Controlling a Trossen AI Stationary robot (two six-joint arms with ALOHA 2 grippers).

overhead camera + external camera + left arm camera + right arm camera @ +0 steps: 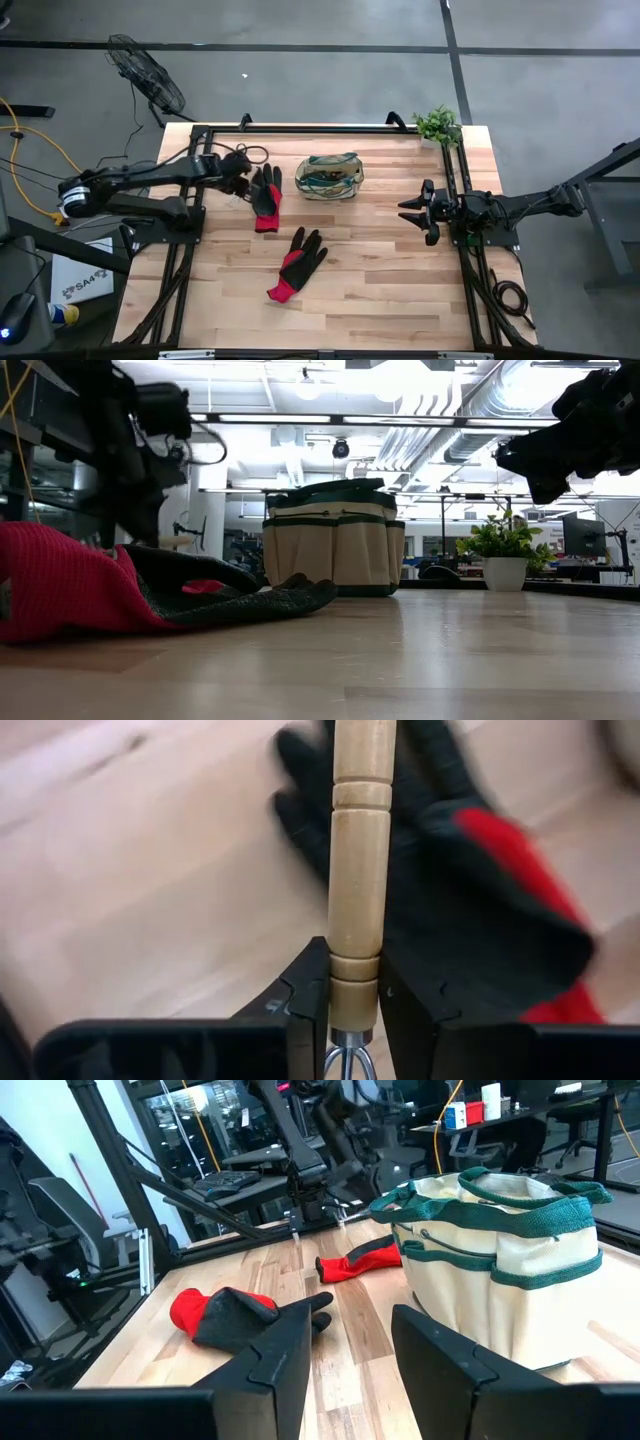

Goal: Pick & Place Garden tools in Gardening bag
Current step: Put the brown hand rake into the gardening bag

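The left gripper (354, 1010) is clamped on the wooden handle of a small rake (357, 870), its metal neck showing between the fingers (305, 1005); it hangs above the upper glove (266, 195), which lies flat on the table (400, 290) just left of the bag (329, 176); in the high view this gripper (240, 172) sits at the table's upper left, beside the glove's fingers. The bag stands upright near the far middle of the table, tan with green trim, with some tools showing inside it. A second glove (296, 263) lies apart, nearer the table's centre. The right gripper (412, 211) waits at the right side with its fingers (275, 1355) spread, holding nothing, well apart from the bag; a potted plant (438, 125) stands at the far right corner.
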